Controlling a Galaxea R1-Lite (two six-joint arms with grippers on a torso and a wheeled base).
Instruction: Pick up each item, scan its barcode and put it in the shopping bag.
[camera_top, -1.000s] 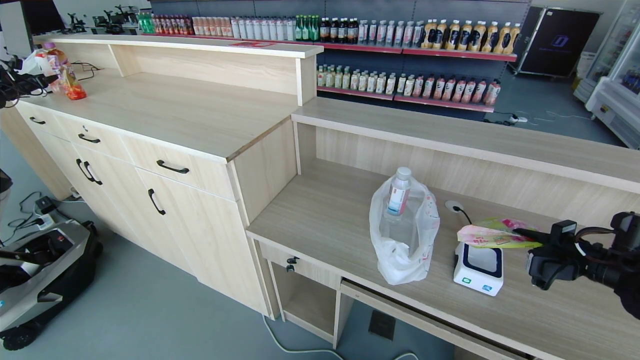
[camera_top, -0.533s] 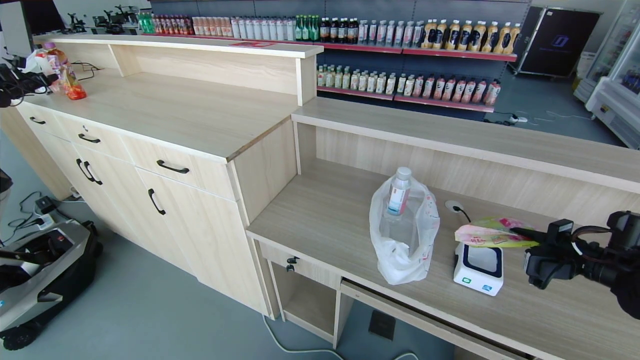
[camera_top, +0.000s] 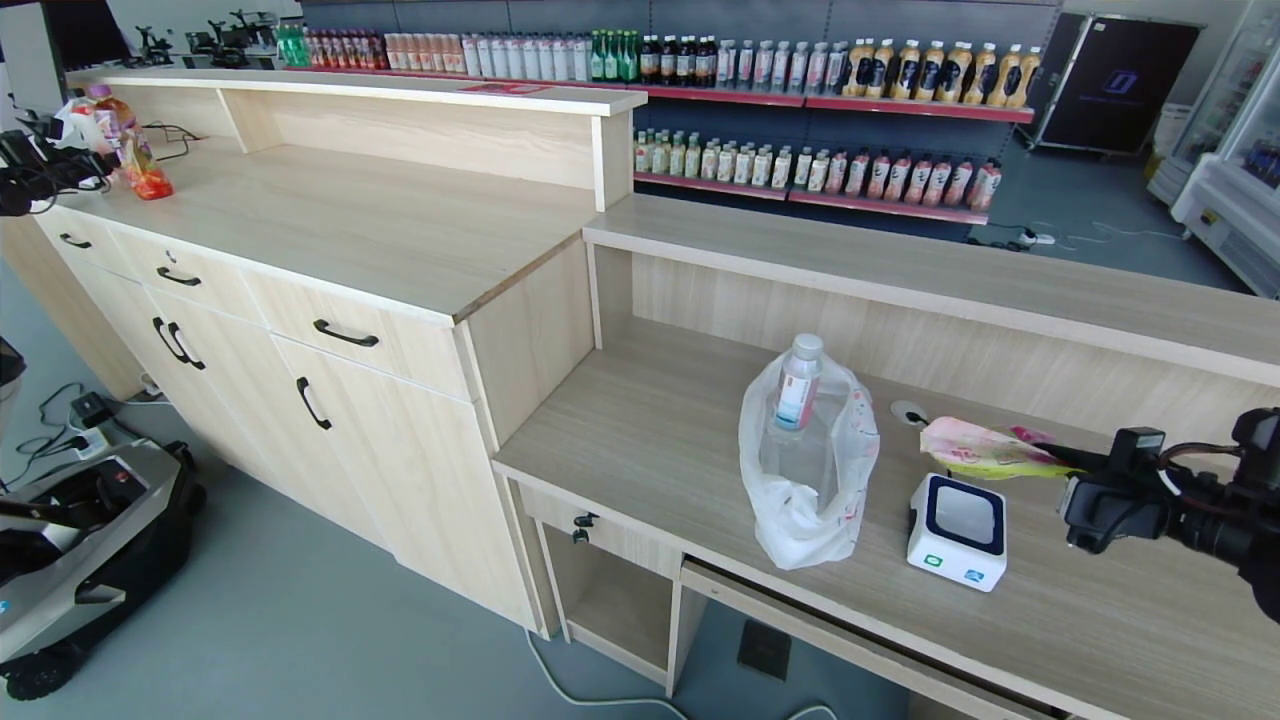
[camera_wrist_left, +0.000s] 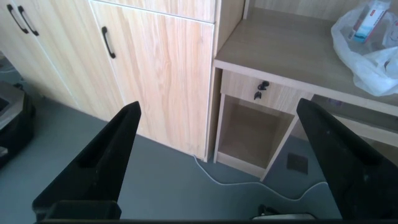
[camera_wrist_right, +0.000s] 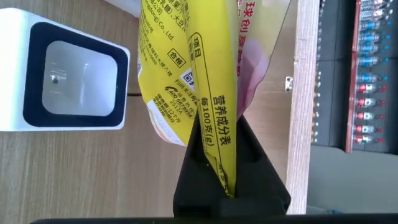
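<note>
Fingers (camera_wrist_right: 258, 177) of the right gripper (camera_top: 1060, 460) clench one edge of the yellow snack packet (camera_top: 985, 450), held above the counter (camera_top: 650, 430), just beyond the scanner (camera_top: 958, 530) and right of the shopping bag (camera_top: 810, 480). The left gripper (camera_wrist_left: 217, 162) hangs spread, holding nothing. With so thin a pinch, the floppy packet could slip, or snag the bag rim beside the bottle (camera_top: 798, 385). Dense lettering covers the packet's yellow face; the bottle carries a label.
</note>
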